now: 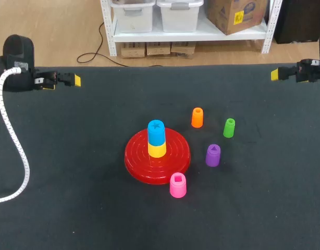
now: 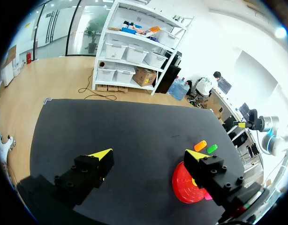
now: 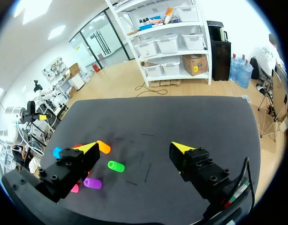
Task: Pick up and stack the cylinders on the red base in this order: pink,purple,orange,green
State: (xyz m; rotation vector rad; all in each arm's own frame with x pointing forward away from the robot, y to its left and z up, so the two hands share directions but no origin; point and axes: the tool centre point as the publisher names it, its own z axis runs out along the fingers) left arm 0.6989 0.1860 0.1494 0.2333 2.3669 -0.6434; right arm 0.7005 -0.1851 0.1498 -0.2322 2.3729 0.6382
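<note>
Four loose cylinders, one red base, two idle grippers.
Left gripper (image 1: pixel 75 80): fingers wide apart, empty, at the table's far left edge. Red base (image 1: pixel 136 156): mid-table, with a blue cylinder (image 1: pixel 156 132) on a yellow cylinder (image 1: pixel 157 150). Pink cylinder (image 1: pixel 177 185): at the base's near rim. Orange cylinder (image 1: pixel 197 117), purple cylinder (image 1: pixel 212 155) and green cylinder (image 1: pixel 229 127): upright to the right of the base, apart. Right gripper (image 1: pixel 275 74): fingers spread, empty, far right edge. I judge them light, stiff, smooth plastic; I would pinch the pink one across its round wall, mid-height. Only the head view shows the whole yellow one and the shaped top holes; in both wrist views my own finger covers much of the base.
</note>
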